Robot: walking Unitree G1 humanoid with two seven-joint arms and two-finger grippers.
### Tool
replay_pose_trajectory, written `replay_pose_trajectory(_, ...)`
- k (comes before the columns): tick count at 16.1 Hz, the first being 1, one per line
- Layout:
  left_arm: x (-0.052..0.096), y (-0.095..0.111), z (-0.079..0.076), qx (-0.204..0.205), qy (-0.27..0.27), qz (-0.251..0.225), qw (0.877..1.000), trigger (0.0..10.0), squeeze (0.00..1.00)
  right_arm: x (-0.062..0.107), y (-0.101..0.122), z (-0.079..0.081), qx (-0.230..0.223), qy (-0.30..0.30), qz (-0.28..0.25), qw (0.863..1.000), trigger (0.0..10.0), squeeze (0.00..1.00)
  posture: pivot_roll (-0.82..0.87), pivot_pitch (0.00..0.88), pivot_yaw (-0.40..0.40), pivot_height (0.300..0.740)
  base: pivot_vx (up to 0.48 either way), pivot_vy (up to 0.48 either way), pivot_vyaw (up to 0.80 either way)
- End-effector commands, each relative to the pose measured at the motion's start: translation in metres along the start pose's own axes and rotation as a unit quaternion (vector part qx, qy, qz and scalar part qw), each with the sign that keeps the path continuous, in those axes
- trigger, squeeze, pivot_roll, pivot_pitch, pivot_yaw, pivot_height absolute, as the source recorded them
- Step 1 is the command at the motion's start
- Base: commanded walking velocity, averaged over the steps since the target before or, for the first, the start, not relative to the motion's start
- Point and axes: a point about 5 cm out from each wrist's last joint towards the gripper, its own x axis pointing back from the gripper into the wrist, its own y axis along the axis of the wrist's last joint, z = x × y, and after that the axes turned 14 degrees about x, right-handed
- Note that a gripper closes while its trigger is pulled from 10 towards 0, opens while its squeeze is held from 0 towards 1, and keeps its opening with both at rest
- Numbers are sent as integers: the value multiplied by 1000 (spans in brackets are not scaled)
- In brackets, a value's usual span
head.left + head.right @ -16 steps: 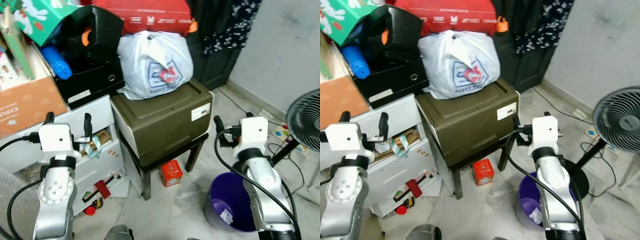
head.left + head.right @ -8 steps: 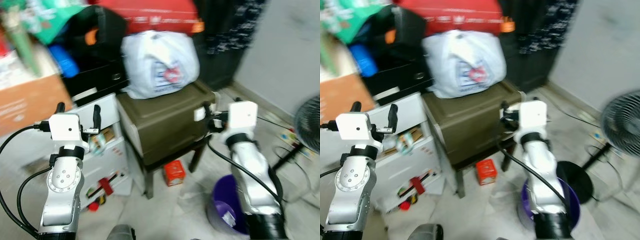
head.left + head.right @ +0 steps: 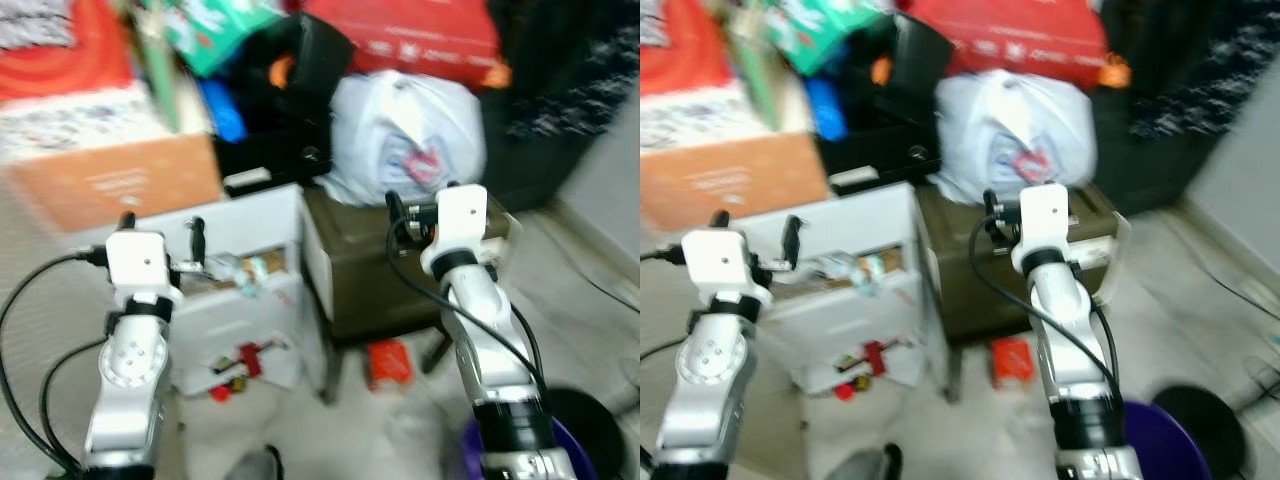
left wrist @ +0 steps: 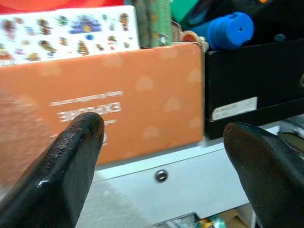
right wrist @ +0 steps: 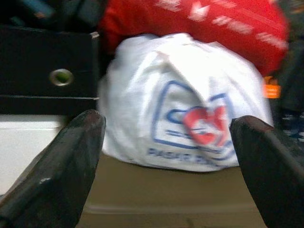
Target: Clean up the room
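Camera swing to the robot's left is seen in the eye views versus a second ago: the whole frame has shifted, the standing fan has dropped out, and the purple plastic bin is now cut by the lower right edge. The things themselves are judged unmoved; only the robot has turned. Motion blur throughout. Nothing has been picked up yet, so the clean-up is judged at the search stage.

Left eye view: the left gripper is held raised at left centre, before the white drawer unit, fingers apart and empty. The right gripper is raised at centre right, before the dark olive storage box. Loose litter candidates: a small red carton on the floor under the box, and red clutter in the unit's lower shelf.

Right eye view: same layout; the white printed plastic bag sits on the olive box, upper centre.

Left wrist view: fingers spread wide, nothing between; an orange cardboard box is ahead, resting on the white unit.

Right wrist view: fingers spread wide, empty, aimed at the white bag.
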Motion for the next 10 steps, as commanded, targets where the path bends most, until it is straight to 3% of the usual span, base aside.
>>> replay_pose_trajectory(1, -2, 1, -3, 0, -8, 2, 1000, 10000, 0, -3, 2, 0, -5, -6, -1, 1000, 10000, 0, 30, 0, -20, 740, 0, 0, 800)
replay_pose_trajectory(6, 0, 1, 0, 7, -4, 2, 1000, 10000, 0, 7, -1, -6, -8, -13, 4, 1000, 10000, 0, 29, 0, -16, 740, 0, 0, 723)
replay_pose_trajectory(10, 12, -4, 10, 3, 5, 19, 1000, 10000, 0, 43, -28, -22, -7, -26, 55, 998, 10000, 0, 25, 0, -9, 740, 0, 0, 0)
